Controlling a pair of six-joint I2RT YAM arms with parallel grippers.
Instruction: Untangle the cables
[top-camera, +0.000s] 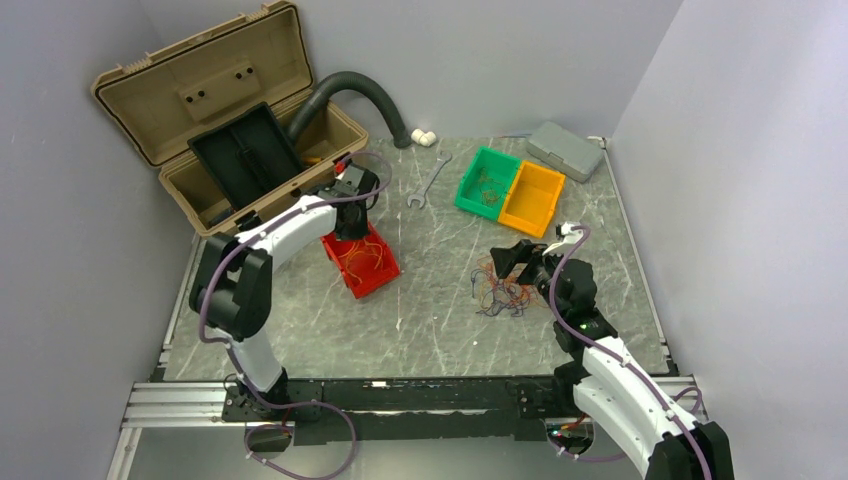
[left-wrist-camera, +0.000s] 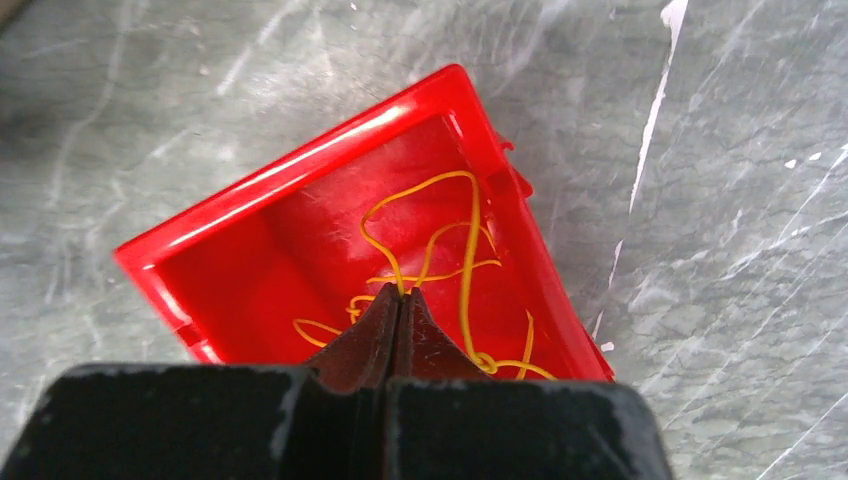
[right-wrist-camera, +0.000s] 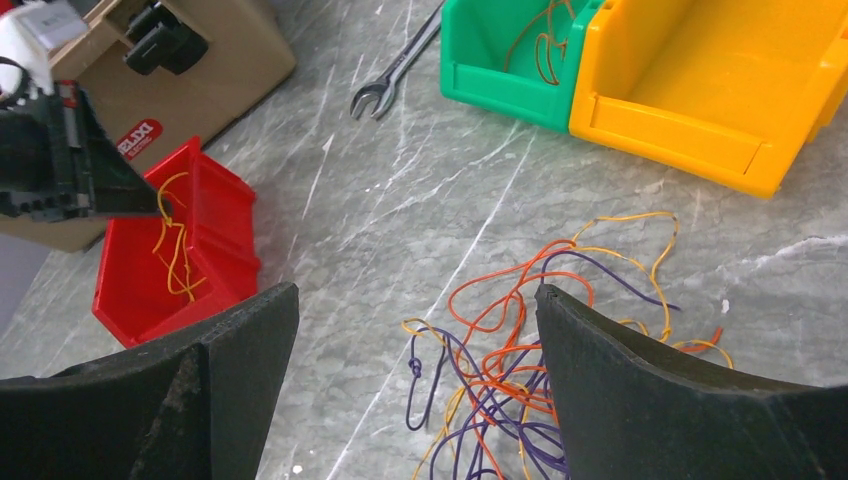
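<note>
A loose tangle of orange, purple and yellow cables (top-camera: 503, 290) lies on the table right of centre, also in the right wrist view (right-wrist-camera: 520, 350). My right gripper (top-camera: 510, 262) hangs over it, jaws wide open and empty (right-wrist-camera: 417, 300). My left gripper (top-camera: 352, 230) is over the red bin (top-camera: 362, 262), shut on a thin yellow cable (left-wrist-camera: 465, 260) that runs out of its tips (left-wrist-camera: 400, 295) and loops down into the bin (left-wrist-camera: 300, 165). A few more yellow strands lie in that bin (right-wrist-camera: 140, 290).
A green bin (top-camera: 487, 182) holding a few orange strands (right-wrist-camera: 545, 45) and a yellow bin (top-camera: 533, 197) stand at the back right. A wrench (top-camera: 428, 182) lies left of them. An open tan toolbox (top-camera: 230, 120), a dark hose (top-camera: 350, 90) and a grey case (top-camera: 563, 150) line the back.
</note>
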